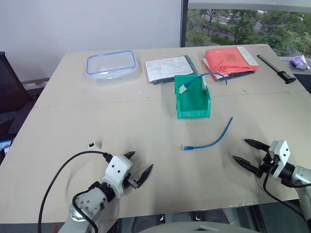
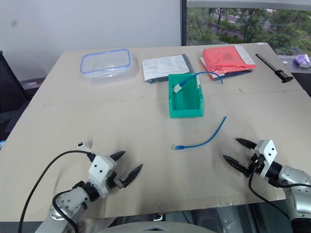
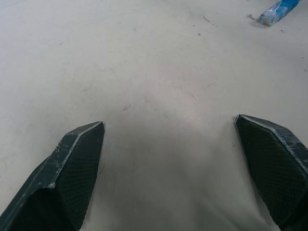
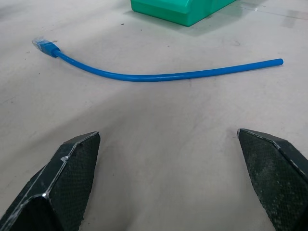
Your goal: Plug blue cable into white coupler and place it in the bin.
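bin cropped, coupler socket indistinct

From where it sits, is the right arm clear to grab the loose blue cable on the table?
Probably yes: the right pincer is open, and only bare table lies between it and the blue cable.

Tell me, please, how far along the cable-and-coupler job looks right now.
Nothing of this round looks done. The thin blue cable lies loose on the tan table, the tiny white coupler sits apart near the left gripper, both jaws open, empty. The green plastic bin already holds another cable.
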`<state>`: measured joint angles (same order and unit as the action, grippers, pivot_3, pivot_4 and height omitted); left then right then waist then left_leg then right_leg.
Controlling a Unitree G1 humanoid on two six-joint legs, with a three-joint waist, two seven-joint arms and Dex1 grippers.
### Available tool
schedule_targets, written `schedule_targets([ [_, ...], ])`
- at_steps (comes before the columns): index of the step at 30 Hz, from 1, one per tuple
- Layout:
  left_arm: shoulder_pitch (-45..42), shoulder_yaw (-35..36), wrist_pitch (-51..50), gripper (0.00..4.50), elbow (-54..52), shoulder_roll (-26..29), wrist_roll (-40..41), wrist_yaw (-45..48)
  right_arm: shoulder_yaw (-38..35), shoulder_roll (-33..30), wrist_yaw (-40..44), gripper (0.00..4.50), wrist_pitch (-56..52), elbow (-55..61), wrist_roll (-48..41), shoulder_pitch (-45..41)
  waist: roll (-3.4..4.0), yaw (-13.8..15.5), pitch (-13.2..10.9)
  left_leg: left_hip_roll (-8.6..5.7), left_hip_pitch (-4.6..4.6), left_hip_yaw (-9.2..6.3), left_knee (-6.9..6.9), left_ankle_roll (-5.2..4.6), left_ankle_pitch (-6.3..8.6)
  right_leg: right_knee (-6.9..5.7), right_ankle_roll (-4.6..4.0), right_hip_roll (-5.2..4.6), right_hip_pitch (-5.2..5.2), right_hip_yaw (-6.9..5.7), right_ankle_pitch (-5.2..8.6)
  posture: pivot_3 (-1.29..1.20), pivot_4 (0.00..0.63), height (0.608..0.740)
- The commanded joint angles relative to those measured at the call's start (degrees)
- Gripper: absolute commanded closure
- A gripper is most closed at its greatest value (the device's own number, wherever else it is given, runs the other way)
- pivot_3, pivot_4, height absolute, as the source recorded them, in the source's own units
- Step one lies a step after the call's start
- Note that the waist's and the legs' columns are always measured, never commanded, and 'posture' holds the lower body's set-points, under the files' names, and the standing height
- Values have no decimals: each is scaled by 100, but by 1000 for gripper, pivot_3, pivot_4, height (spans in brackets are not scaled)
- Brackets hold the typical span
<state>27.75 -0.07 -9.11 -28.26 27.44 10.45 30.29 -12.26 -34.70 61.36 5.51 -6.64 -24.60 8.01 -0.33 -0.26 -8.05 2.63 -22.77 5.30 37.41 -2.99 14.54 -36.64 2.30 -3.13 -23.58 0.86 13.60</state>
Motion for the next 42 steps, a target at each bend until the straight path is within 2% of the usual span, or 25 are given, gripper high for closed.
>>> schedule_targets([
  [1, 139, -65, -90, 37, 2, 55, 36, 125, -143, -74, 47, 0, 66, 138, -70, 21, 0, 0, 0, 0, 0, 0, 0, 0, 0, 0, 0, 0, 0, 0, 0, 0, 150, 740],
  [13, 30, -23, 197, 37, 214, 156, 55, 436, -148, -64, 140, 0, 167, 270, -127, 113, -4, 4, -2, 0, 0, 0, 0, 0, 0, 0, 0, -1, 0, 0, 0, 0, 150, 740],
  [19, -494, -144, 299, 37, 358, 404, 69, 864, -195, -114, 369, 0, 265, 595, -292, 266, -4, 63, -3, -1, 0, -1, 1, 0, 0, -1, 0, 0, 0, -3, 0, 0, 150, 740],
  [25, -1679, -871, 25, 37, 611, 823, 33, 1791, -180, -275, 721, 0, 15, 1227, -669, 526, -11, 117, -7, -4, -4, 0, 4, 0, -1, -2, 0, 2, 0, -6, 0, 0, 150, 740],
  [29, -2993, -1483, -348, 37, 1147, 563, 14, 2200, -148, -337, 748, 0, -141, 1658, -780, 692, -29, 113, -17, -7, -7, -2, 6, -1, -1, -2, 1, 6, 2, -8, -1, 0, 150, 740],
  [34, -4010, -1884, -598, 37, 1795, 294, -135, 2426, -188, -345, 589, 0, -421, 2055, -889, 835, -47, 93, -27, -10, -7, -2, 10, -1, -1, -6, 4, 17, 3, -2, -3, 0, 150, 740],
  [42, -4894, -2291, -205, 37, 2841, 170, -461, 2930, -297, -285, 273, 0, -364, 2254, -708, 1012, -54, 105, -32, -26, -8, -16, 13, -1, -2, -10, 4, 28, 4, -3, -2, 0, 150, 740],
])
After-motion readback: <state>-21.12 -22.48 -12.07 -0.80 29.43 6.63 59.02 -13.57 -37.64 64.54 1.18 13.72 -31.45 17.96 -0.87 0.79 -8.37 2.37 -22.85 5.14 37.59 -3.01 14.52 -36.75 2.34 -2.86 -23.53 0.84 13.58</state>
